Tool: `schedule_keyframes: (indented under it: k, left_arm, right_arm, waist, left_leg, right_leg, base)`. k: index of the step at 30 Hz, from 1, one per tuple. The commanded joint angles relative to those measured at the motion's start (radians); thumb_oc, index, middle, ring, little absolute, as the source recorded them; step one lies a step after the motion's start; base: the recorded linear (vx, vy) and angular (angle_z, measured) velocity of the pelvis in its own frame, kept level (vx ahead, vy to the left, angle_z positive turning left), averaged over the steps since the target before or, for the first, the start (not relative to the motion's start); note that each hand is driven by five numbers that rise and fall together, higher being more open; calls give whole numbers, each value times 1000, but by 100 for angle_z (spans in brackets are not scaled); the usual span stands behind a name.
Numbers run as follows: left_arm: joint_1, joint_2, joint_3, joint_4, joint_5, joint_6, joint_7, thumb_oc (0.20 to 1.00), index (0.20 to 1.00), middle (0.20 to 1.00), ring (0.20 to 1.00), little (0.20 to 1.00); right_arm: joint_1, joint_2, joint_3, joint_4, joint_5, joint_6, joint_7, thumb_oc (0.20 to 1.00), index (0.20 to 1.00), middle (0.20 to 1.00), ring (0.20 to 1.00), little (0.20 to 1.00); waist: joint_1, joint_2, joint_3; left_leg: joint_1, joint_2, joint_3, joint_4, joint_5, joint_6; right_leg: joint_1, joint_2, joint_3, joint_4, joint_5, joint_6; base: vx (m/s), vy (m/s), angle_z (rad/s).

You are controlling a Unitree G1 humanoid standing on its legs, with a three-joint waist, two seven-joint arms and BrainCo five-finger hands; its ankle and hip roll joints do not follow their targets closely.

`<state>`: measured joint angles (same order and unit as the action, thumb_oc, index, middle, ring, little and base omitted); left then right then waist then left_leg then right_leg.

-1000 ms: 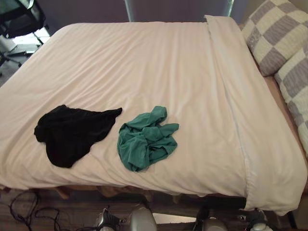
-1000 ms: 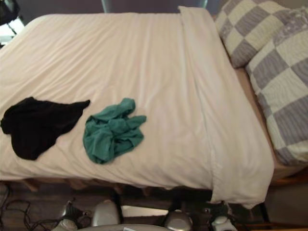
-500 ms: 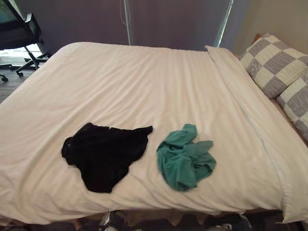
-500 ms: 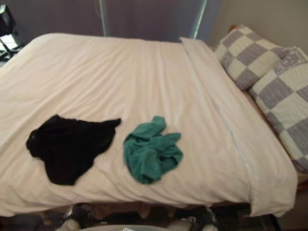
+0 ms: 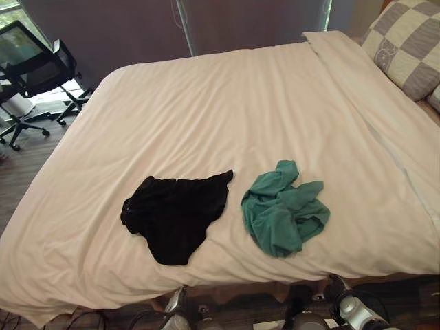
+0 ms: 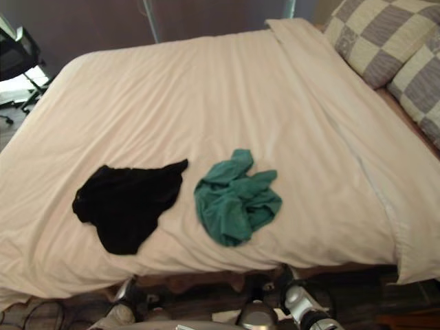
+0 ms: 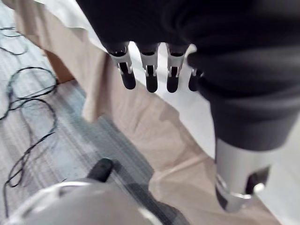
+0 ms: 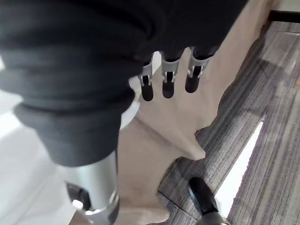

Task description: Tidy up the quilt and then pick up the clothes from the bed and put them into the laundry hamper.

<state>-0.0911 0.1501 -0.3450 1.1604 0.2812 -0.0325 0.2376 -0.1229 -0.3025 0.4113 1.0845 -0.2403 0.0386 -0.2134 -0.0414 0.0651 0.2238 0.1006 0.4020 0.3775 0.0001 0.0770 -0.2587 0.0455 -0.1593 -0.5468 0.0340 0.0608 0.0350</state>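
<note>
The fingers (image 7: 147, 75) of the left hand (image 7: 154, 28) are hanging straight and relaxed, grasping nothing, pointing down past the hanging edge of the quilt (image 5: 206, 96) toward the grey wood-look floor (image 7: 42, 140). The fingers (image 8: 168, 79) of the right hand (image 8: 93, 47) are likewise hanging loose and empty beside the tan bed skirt (image 8: 154, 136) at the near side of the bed.

On top of the bed, the pale quilt is lying spread flat over the mattress. Near its closest edge a black garment (image 5: 175, 214) is lying crumpled, and just beside it, to the right and not touching, a green garment (image 5: 283, 212) is lying bunched up. Further back the quilt is running smooth to the far edge of the bed. At the far right, checked pillows (image 5: 405, 41) are sitting at the head of the bed, and at the far left a black office chair (image 5: 34, 72) is standing on the floor.
</note>
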Motion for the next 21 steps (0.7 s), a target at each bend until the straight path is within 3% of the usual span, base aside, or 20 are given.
schedule_keyframes:
  k: [1,3,5,7,8,9,10,12,13,14,15,16,18,21]
  left_arm:
    - [-44,-1,-106,-25,69,-3,5,1000,1000,1000,1000,1000]
    - [-52,1,-115,-19,86,6,4,1000,1000,1000,1000,1000]
    - [-56,4,-109,-10,87,23,8,1000,1000,1000,1000,1000]
    - [-47,10,-100,-4,74,34,10,1000,1000,1000,1000,1000]
    - [-33,15,-82,5,56,46,18,1000,1000,1000,1000,1000]
    - [-33,16,-82,5,55,46,18,1000,1000,1000,1000,1000]
    - [-15,16,-58,30,38,57,21,1000,1000,1000,1000,1000]
    - [-2,26,-20,55,20,64,26,1000,1000,1000,1000,1000]
    - [25,49,33,92,-2,73,32,1000,1000,1000,1000,1000]
    - [25,49,33,92,-2,73,32,1000,1000,1000,1000,1000]
    - [65,106,119,143,-18,91,41,1000,1000,1000,1000,1000]
    - [65,107,118,143,-18,90,40,1000,1000,1000,1000,1000]
    - [125,165,223,211,-15,111,56,1000,1000,1000,1000,1000]
    - [170,200,296,242,-32,115,67,1000,1000,1000,1000,1000]
  right_arm:
    - [-17,98,24,-14,-60,-27,42,1000,1000,1000,1000,1000]
    - [-10,112,19,-11,-66,-21,46,1000,1000,1000,1000,1000]
    - [1,144,2,12,-36,-5,46,1000,1000,1000,1000,1000]
    - [22,169,-7,11,-7,1,50,1000,1000,1000,1000,1000]
    - [36,175,-35,19,24,11,39,1000,1000,1000,1000,1000]
    - [36,175,-35,20,24,11,38,1000,1000,1000,1000,1000]
    - [45,171,-83,53,81,22,16,1000,1000,1000,1000,1000]
    - [46,161,-125,72,119,29,-4,1000,1000,1000,1000,1000]
    - [45,138,-192,100,165,36,-30,1000,1000,1000,1000,1000]
    - [45,138,-192,100,165,36,-30,1000,1000,1000,1000,1000]
    - [60,102,-308,129,258,35,-69,1000,1000,1000,1000,1000]
    - [60,102,-308,130,258,34,-69,1000,1000,1000,1000,1000]
    - [89,62,-446,183,375,30,-127,1000,1000,1000,1000,1000]
    - [118,27,-535,228,448,27,-160,1000,1000,1000,1000,1000]
  waist:
    - [-12,-32,-48]
    - [-13,-51,-50]
    - [-6,-80,-41]
    - [0,-92,-37]
    - [-18,-98,-29]
    - [-15,-98,-29]
    - [-24,-103,-34]
    - [-21,-103,-32]
    - [-15,-100,-32]
    - [-15,-100,-31]
    - [-1,-99,-29]
    - [-1,-99,-28]
    - [7,-105,-35]
    - [14,-98,-45]
  left_leg:
    - [22,-69,68,-49,-19,57]
    - [26,-100,68,-47,-37,63]
    - [26,-142,64,-33,-84,94]
    - [43,-174,69,-39,-110,122]
    - [41,-188,39,-53,-108,132]
    - [43,-187,42,-53,-108,132]
    - [41,-203,39,-59,-95,146]
    - [53,-215,39,-66,-98,150]
    - [70,-229,34,-72,-119,150]
    - [71,-229,34,-72,-119,150]
    - [74,-238,50,-64,-127,153]
    - [74,-237,49,-63,-128,153]
    - [69,-243,48,-48,-135,145]
    - [72,-233,54,-48,-130,135]
  right_leg:
    - [-39,-278,37,100,-53,199]
    - [-43,-315,34,124,-30,210]
    - [-50,-368,25,185,45,221]
    - [-61,-393,24,226,81,223]
    - [-87,-331,131,218,68,214]
    - [-90,-330,134,219,67,213]
    - [-106,-284,189,179,73,205]
    - [-104,-274,178,159,73,202]
    - [-93,-268,123,140,59,207]
    - [-92,-268,122,139,59,207]
    - [-94,-270,36,145,53,205]
    - [-93,-269,35,145,52,205]
    - [-56,-256,11,94,46,204]
    - [-29,-247,11,55,57,212]
  base:
    - [-63,328,104]
    - [-72,348,92]
    - [-84,307,30]
    - [-21,248,36]
    - [7,157,49]
    - [10,148,36]
    - [64,104,57]
    - [35,85,59]
    - [-8,29,26]
    - [37,32,12]
    - [-7,-5,-4]
    - [5,-34,-17]
    - [43,-86,-20]
    - [71,-86,3]
